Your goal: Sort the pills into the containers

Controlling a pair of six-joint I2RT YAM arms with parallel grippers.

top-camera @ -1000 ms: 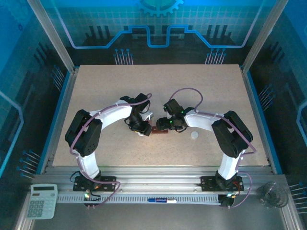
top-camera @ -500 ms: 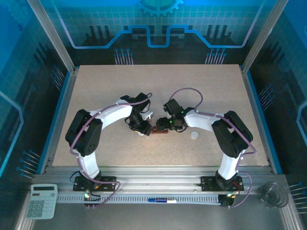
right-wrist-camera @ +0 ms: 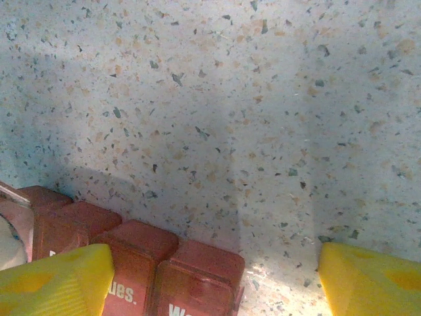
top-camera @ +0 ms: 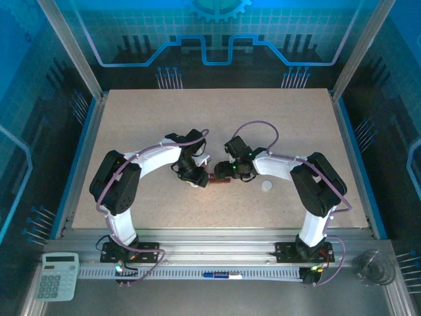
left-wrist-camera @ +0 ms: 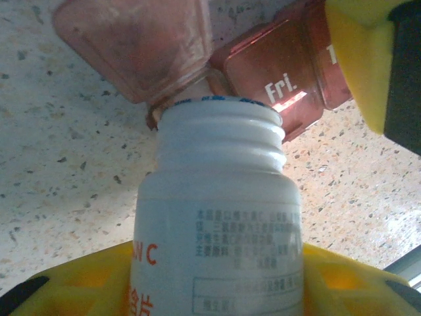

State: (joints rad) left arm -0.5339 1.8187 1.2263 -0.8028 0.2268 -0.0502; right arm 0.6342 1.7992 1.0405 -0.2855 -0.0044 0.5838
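My left gripper (left-wrist-camera: 217, 283) (top-camera: 193, 175) is shut on a white bottle (left-wrist-camera: 217, 217) with orange print. The bottle is tipped, and its open threaded mouth (left-wrist-camera: 220, 122) rests at an open compartment of the containers (left-wrist-camera: 270, 72), a reddish-brown strip (top-camera: 216, 179). That compartment's lid (left-wrist-camera: 131, 46) stands raised beside the one marked "Fri.". My right gripper (right-wrist-camera: 210, 283) (top-camera: 233, 172) is open over the strip's other end (right-wrist-camera: 171, 270). Its left finger (right-wrist-camera: 52, 283) lies on the strip and its right finger (right-wrist-camera: 368, 276) stands apart from it. The pills are hidden.
A small white cap (top-camera: 266, 186) lies on the speckled table (top-camera: 296, 125) just right of my right gripper. A calculator (top-camera: 56, 276) sits off the table at the near left, and a clear cup (top-camera: 371, 266) at the near right.
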